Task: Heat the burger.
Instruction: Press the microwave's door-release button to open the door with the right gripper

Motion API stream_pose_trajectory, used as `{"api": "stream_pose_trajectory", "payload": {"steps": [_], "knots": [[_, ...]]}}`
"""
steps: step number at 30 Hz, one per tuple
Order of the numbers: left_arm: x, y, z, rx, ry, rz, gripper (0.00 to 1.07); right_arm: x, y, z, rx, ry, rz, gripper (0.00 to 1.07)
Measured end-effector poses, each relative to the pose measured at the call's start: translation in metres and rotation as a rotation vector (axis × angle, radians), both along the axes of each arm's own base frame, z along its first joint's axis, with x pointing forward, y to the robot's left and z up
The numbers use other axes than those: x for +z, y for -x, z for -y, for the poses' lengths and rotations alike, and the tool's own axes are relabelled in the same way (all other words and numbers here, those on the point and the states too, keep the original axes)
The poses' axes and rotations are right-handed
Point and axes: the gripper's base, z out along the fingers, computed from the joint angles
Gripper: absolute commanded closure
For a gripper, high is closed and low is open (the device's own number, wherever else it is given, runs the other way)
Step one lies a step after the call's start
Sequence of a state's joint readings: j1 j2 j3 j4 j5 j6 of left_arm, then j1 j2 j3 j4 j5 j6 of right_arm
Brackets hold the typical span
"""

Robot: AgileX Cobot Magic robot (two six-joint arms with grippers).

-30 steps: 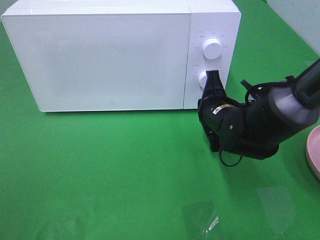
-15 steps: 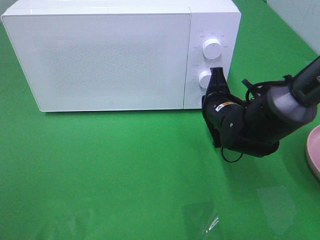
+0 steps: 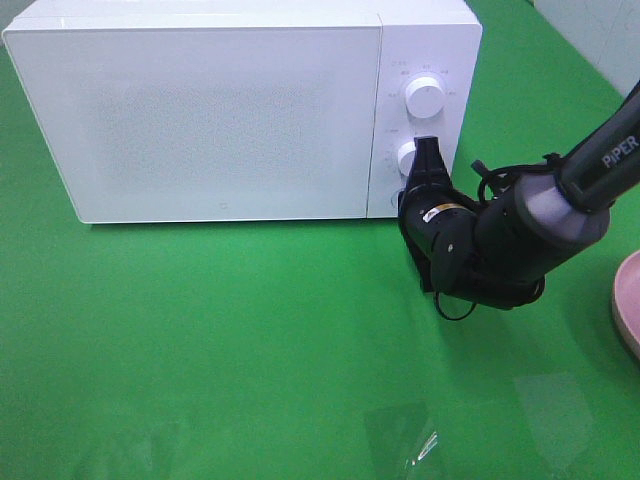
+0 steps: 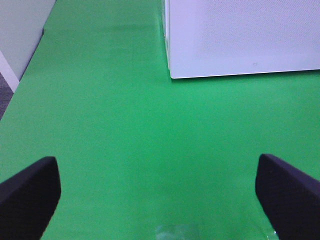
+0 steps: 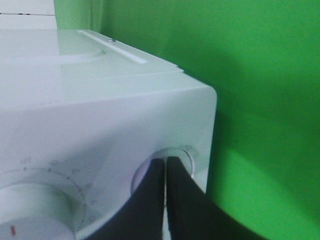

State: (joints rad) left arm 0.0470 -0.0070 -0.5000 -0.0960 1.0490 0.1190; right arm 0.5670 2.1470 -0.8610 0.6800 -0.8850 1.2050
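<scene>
1. I am holding the closed right end effector [image 3: 428, 148] against a round white control [image 5: 185, 157] on the boxy white microwave [image 3: 440, 40]; the left end effector [image 4: 160, 200] is hanging open.
2. No burger is showing; probably behind the shut door [image 3: 200, 120].
3. Likely soft, stacked: best gripped gently around the bottom bun.

Robot lab bench is suggested: plain green mat [image 3: 200, 340] is spread throughout, white microwave [image 3: 220, 110] is staged upper left.

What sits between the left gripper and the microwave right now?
Nothing: in the left wrist view, only bare green cloth stretches from the open left gripper to the microwave.
</scene>
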Motion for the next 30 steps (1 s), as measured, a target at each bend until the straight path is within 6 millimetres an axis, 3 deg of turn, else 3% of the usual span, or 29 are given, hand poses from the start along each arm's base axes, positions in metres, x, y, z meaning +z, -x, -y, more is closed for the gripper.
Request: {"api": "stream_pose_trajectory", "payload": {"steps": [30], "knots": [[0.0000, 0.0000, 0.0000, 0.000, 0.000, 0.000, 0.09, 0.0012, -0.0045, -0.0045, -0.032, -0.040, 0.078, 1.07]]}}
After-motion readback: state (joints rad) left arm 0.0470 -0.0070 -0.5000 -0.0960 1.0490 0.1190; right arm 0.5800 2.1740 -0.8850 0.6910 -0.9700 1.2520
